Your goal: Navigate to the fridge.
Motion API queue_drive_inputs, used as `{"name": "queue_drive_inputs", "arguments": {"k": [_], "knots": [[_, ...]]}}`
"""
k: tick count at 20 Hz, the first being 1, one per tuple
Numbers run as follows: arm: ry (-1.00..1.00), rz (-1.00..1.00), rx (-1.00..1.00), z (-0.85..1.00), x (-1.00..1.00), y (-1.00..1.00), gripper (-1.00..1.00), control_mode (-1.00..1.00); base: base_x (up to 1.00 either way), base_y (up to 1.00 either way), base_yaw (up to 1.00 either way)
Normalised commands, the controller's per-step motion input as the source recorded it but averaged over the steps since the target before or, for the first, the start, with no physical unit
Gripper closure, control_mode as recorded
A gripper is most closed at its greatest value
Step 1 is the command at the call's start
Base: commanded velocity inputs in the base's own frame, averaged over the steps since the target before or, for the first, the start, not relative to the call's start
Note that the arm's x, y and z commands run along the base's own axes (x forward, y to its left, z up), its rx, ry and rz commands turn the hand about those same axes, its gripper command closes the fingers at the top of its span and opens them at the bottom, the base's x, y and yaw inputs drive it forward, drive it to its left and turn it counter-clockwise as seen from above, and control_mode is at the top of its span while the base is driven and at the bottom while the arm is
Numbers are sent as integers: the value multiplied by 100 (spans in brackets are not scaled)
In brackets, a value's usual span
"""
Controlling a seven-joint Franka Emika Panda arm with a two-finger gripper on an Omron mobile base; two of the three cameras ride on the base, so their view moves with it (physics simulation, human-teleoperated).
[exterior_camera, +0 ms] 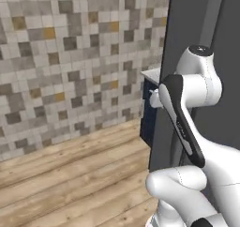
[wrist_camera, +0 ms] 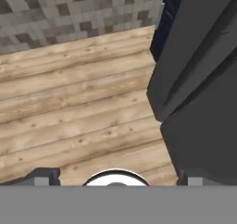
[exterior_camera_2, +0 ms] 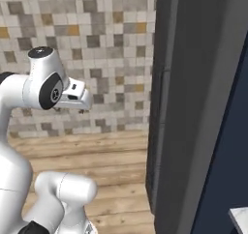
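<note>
Right of the base, close up, stands the fridge [exterior_camera_2: 193, 107]: a tall plain dark grey slab running past the top of both base views, with a vertical seam visible high up in the left base view. Its bottom corner meets the wood floor [wrist_camera: 74, 107] in the hand view, taking the right half there. Beyond it sit a navy cabinet [exterior_camera: 149, 118] and a pale counter edge [exterior_camera: 152, 73], against the mosaic tile wall [exterior_camera: 70, 57]. Arm is folded up and tucked over the base, likely a carry pose for driving, nothing to reach for yet. Gripper [wrist_camera: 115, 177] points down at the floor; the two dark tips sit at the far corners of the hand view, so fingers [wrist_camera: 44, 177] look spread wide, holding nothing. Judgement: base is nearly at the fridge but looks side-on to it, so it probably still needs to turn or shift to face the doors squarely.
</note>
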Motion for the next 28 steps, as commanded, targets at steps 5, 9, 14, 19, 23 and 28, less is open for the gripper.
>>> {"name": "queue_drive_inputs", "arguments": {"k": [5, 9, 14, 19, 23, 28], "knots": [[0, 0, 0, 0, 0, 0, -100, 100, 73, 42, -71], [0, 0, 0, 0, 0, 0, -100, 100, 19, 66, -85], [0, 0, 0, 0, 0, 0, -100, 100, 24, 54, -91], [0, 0, 0, 0, 0, 0, -100, 100, 46, 50, -92], [0, 0, 0, 0, 0, 0, -100, 100, 66, 44, -52], [0, 0, 0, 0, 0, 0, -100, 100, 61, 15, -20]]}}
